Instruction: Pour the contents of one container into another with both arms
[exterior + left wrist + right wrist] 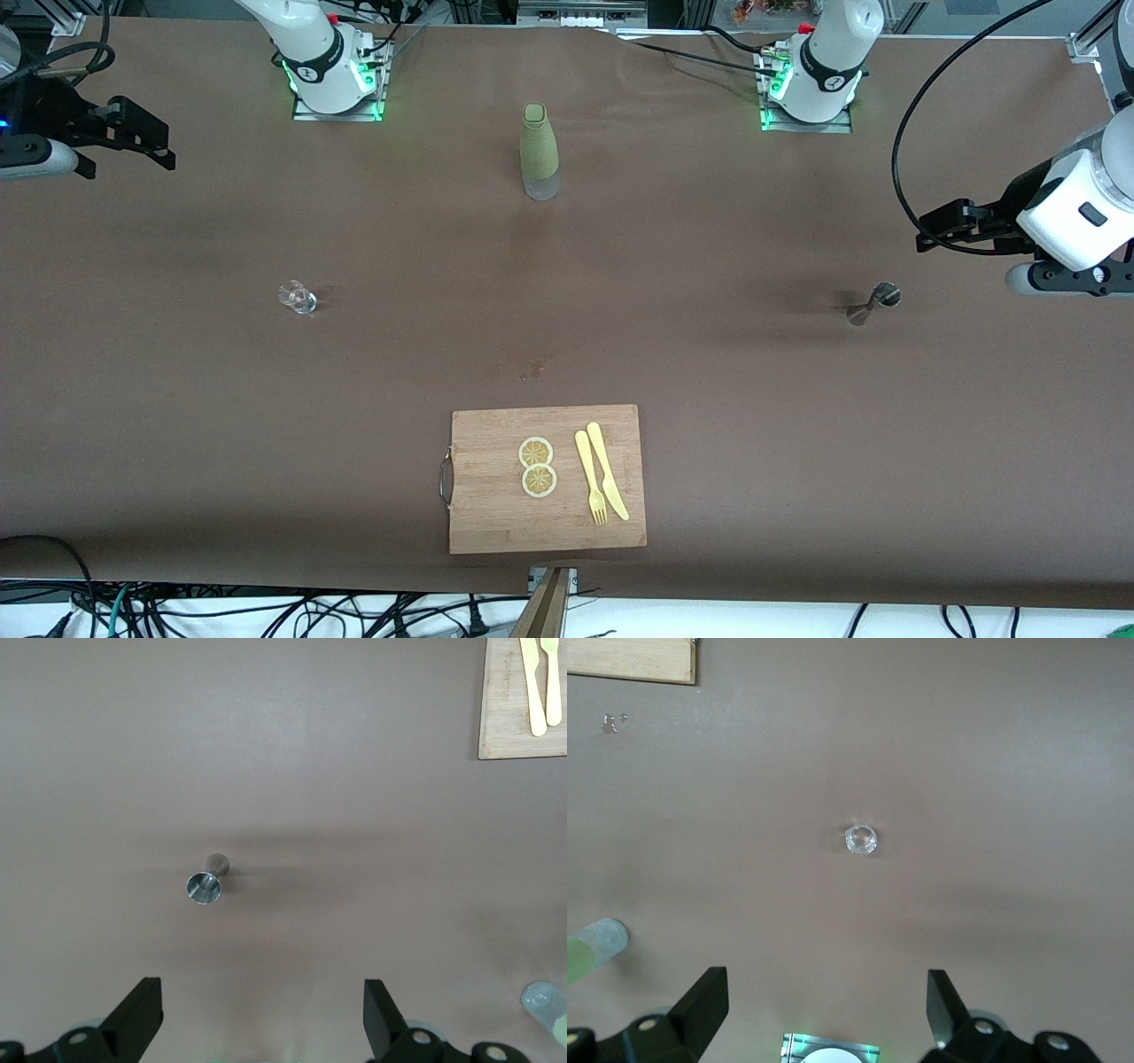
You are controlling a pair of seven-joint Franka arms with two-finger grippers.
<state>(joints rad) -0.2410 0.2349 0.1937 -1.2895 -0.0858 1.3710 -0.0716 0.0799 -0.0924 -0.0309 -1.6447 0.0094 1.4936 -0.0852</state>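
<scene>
A small steel jigger (873, 303) (205, 884) stands toward the left arm's end of the table. A small clear glass (297, 297) (860, 840) stands toward the right arm's end. A green sleeved bottle (539, 151) stands upright midway between the arm bases. My left gripper (930, 232) (261, 992) hangs open and empty above the table, short of the jigger. My right gripper (151, 133) (827, 983) hangs open and empty above its end of the table, well apart from the glass.
A wooden cutting board (496, 523) lies near the front camera's edge, with two lemon slices (537, 466) and a yellow plastic fork and knife (601, 483) on it. A few small drops or crumbs (530, 369) mark the brown cloth between board and bottle.
</scene>
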